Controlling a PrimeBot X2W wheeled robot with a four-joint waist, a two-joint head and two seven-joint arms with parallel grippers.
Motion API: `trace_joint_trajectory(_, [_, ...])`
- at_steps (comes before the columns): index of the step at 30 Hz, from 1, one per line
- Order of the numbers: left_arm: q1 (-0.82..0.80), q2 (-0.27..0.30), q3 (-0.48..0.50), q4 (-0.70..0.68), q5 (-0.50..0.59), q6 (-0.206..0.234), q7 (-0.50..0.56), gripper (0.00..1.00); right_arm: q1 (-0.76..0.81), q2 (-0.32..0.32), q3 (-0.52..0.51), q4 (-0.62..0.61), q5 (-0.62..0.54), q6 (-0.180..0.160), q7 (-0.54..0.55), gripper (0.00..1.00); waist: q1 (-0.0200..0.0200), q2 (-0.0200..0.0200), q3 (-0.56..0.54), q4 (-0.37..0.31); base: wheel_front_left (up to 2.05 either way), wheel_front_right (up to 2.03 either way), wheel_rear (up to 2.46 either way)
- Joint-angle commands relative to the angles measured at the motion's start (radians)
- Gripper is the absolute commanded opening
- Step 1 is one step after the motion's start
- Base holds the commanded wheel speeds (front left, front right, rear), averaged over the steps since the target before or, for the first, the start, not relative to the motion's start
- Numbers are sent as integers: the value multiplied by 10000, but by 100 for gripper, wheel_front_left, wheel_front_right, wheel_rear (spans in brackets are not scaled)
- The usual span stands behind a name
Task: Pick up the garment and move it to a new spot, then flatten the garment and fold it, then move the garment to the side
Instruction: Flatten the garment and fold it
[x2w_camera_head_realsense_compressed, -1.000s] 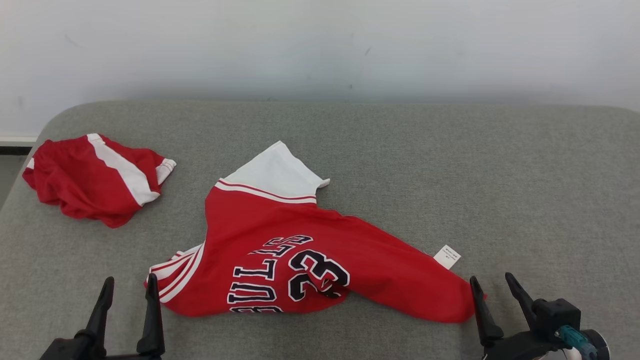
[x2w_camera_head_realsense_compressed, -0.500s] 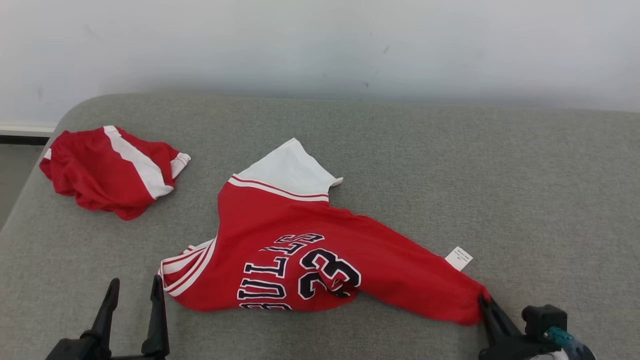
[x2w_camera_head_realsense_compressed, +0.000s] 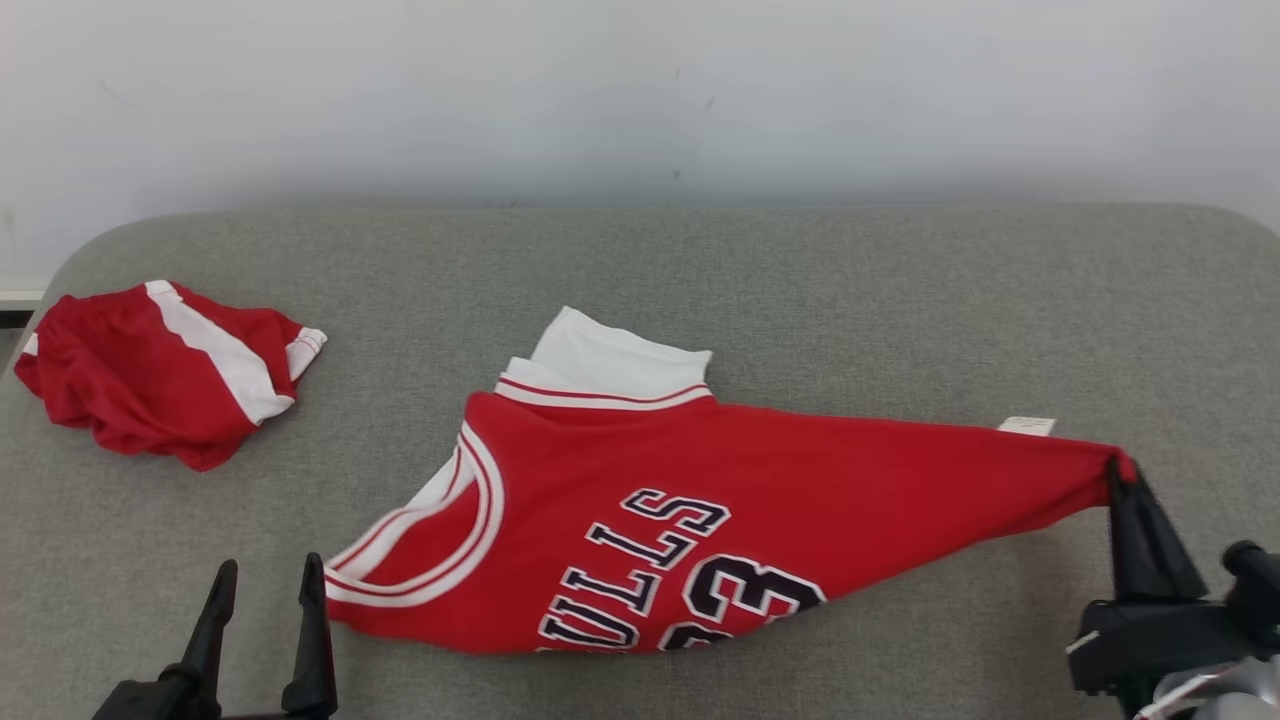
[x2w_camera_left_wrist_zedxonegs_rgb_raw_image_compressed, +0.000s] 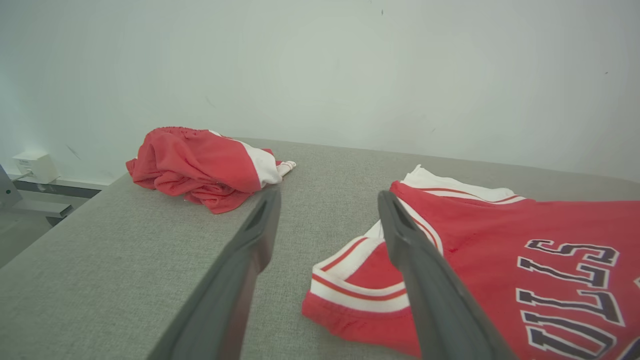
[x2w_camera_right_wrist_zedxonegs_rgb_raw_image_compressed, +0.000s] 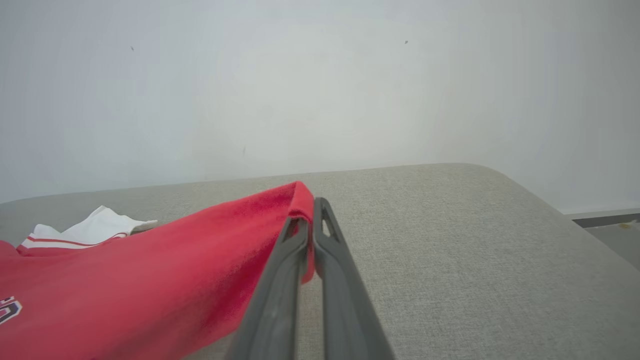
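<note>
Jersey (x2w_camera_head_realsense_compressed: 800, 490): corner newly clamped by right tool (x2w_camera_head_realsense_compressed: 1122, 476), stretched rightward.
Left tool (x2w_camera_head_realsense_compressed: 270, 563): apart, idle.
Stage: likely relocation, just begun.

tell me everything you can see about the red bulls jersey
The red jersey is thin, soft-looking fabric with white-and-red striped trim at the armholes, a white panel at its far edge, dark BULLS and 23 lettering, and a small white tag. It lies on the grey padded surface, stretched rightward to a corner pinched in the shut right gripper, raised off the surface.
</note>
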Motion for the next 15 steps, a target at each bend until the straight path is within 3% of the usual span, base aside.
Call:
trace_joint_trajectory(1, [83, -3, 16, 4, 24, 19, -8, 100, 275, -140, -210, -342, -127, -22, -49, 0, 0, -1, 0, -76, 0, 0, 0])
trace_joint_trajectory(9, [60, -17, -41, -12, -46, 18, -8, 100, 964, -422, -872, -1802, -322, -22, 68, 0, 0, -1, 52, -100, 0, 0, 0])
trace_joint_trajectory(15, [-33, -24, -218, 95, -203, 18, -7, 100, 706, -552, -586, -2484, -245, -22, 406, 0, 0, -1, 133, 158, 0, 0, 0])
